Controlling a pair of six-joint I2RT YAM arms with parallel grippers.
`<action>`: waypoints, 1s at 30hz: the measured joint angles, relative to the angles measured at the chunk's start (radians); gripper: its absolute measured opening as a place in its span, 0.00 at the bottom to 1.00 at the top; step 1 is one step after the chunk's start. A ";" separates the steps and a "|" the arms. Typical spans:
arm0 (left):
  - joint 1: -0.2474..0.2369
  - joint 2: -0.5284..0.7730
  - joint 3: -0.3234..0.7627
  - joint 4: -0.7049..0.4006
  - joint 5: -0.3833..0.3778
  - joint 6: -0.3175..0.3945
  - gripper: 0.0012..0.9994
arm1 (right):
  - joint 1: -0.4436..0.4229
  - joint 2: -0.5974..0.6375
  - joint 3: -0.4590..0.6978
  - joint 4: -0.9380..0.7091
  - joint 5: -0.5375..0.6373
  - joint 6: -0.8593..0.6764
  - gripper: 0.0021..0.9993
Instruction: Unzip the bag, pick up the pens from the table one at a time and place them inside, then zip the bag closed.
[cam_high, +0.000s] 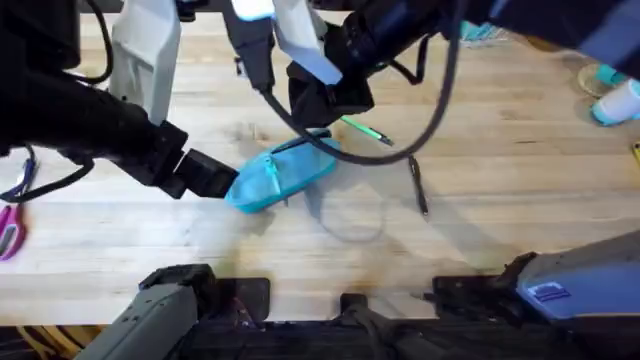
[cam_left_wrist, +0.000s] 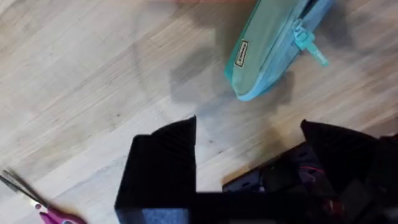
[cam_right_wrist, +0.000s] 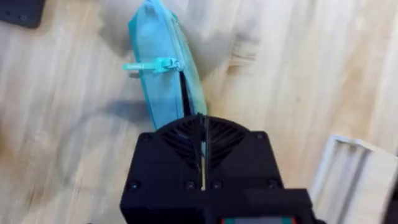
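Black fingers of the left gripper (cam_left_wrist: 249, 171) stand wide apart, holding nothing, just short of the bag (cam_high: 282, 178), which lies mid-table (cam_high: 520, 190) with its zipper part open. At the bag's far end, the right gripper (cam_right_wrist: 203, 134) has its fingers pressed together; whether they pinch fabric cannot be told. Beyond lie the green pen (cam_high: 364, 131) and the black pen (cam_high: 418, 187), well apart from the pink-handled scissors (cam_high: 10, 232).

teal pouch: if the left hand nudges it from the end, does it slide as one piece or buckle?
Probably buckles a bit: the pouch looks like soft fabric and its zip is part open, so it has little stiffness. It seems light and should slide on the smooth table. Whether the right hand, its fingers shut, pins the far end cannot be told.
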 joint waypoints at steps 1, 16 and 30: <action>0.000 0.000 0.000 0.001 0.000 0.000 0.99 | -0.004 0.016 0.000 0.000 -0.017 0.000 0.03; 0.027 0.000 0.000 0.067 0.166 0.129 0.99 | -0.047 0.124 0.000 -0.011 -0.096 0.000 0.03; 0.271 0.000 0.000 -0.098 0.429 0.577 0.99 | -0.081 0.166 0.000 -0.036 -0.167 -0.015 0.03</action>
